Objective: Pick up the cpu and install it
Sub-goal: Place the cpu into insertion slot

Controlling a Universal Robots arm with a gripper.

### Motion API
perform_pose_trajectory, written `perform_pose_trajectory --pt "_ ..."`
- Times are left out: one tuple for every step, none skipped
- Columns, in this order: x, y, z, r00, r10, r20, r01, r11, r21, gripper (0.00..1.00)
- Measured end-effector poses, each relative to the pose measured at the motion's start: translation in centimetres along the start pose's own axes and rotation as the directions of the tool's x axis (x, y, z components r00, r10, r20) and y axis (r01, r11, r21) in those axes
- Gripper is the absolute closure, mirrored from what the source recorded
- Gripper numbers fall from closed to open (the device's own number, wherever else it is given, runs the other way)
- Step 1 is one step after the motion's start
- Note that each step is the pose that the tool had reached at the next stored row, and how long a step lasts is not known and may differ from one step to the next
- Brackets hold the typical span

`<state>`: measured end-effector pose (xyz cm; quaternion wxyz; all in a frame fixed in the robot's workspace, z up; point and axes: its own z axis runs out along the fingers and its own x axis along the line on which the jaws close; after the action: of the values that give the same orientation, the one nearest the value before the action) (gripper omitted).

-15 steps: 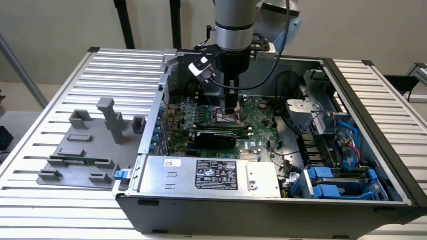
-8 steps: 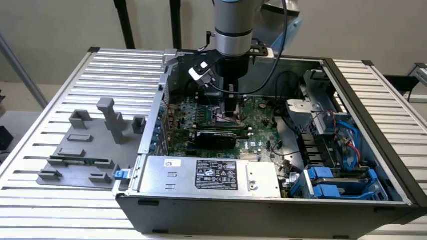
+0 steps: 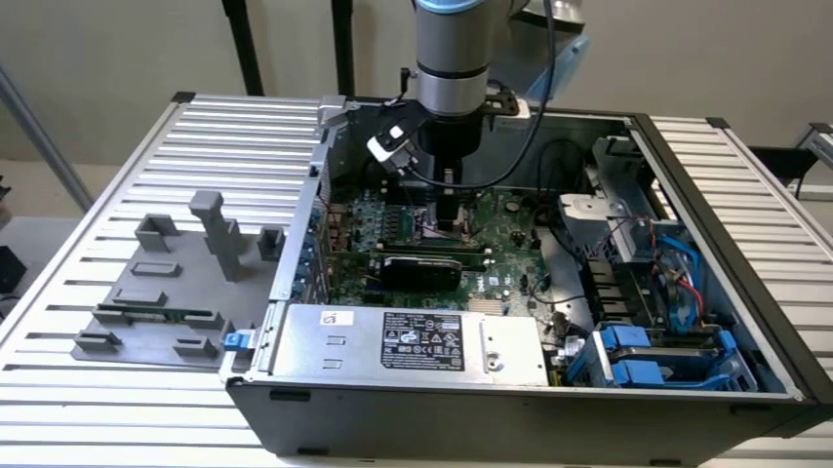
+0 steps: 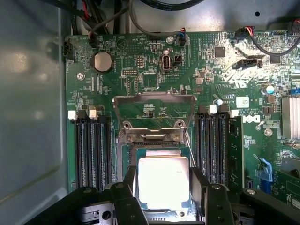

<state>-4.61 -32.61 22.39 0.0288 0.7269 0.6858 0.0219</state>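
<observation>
Item: cpu (image 4: 163,183), flat metal-topped square; location: low over the socket on the green board (image 4: 140,70), beside the raised metal frame (image 4: 154,117); gripper (image 4: 165,180) closed on two opposite edges; judged light, stiff, slippery, fragile underneath; hold edges only.

Your arm (image 3: 452,58) is a silver-grey tube with a dark band around its middle and a black collar at its lower end. Below the tube, the wrist narrows to a black block. A small black-and-white camera box (image 3: 389,145) sits on the exterior view's left of the tube. A thin black cable (image 3: 548,68) loops down on the tube's other side. Your gripper (image 4: 164,187) is matte black, with flat-faced fingers (image 4: 199,185) and round screw heads at their base.
</observation>
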Motion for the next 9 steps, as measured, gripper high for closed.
perform_pose_trajectory --pt "0.0 -0.05 0.17 1.0 0.0 0.0001 0.0 1.0 0.0 0.45" --pt "0.0 -0.11 0.35 1.0 0.0 0.0002 0.0 1.0 0.0 0.45" --pt "0.0 -0.16 0.52 1.0 0.0 0.0002 0.0 1.0 -0.0001 0.45" --pt "0.0 -0.22 0.7 1.0 0.0 0.0004 0.0 1.0 0.0 0.45" --pt "0.1 -0.27 0.83 1.0 0.0 0.0004 0.0 1.0 0.0 0.45" --pt "0.1 -0.3 0.95 1.0 0.0 0.0004 0.0 1.0 0.0 0.45" --pt "0.2 -0.32 1.08 1.0 0.0 0.0003 0.0 1.0 0.0 0.45" --pt "0.2 -0.34 1.17 1.0 0.0 0.0003 0.0 1.0 0.0 0.45" --pt "0.3 -0.35 1.27 1.0 0.0 0.0004 0.0 1.0 0.0001 0.45"
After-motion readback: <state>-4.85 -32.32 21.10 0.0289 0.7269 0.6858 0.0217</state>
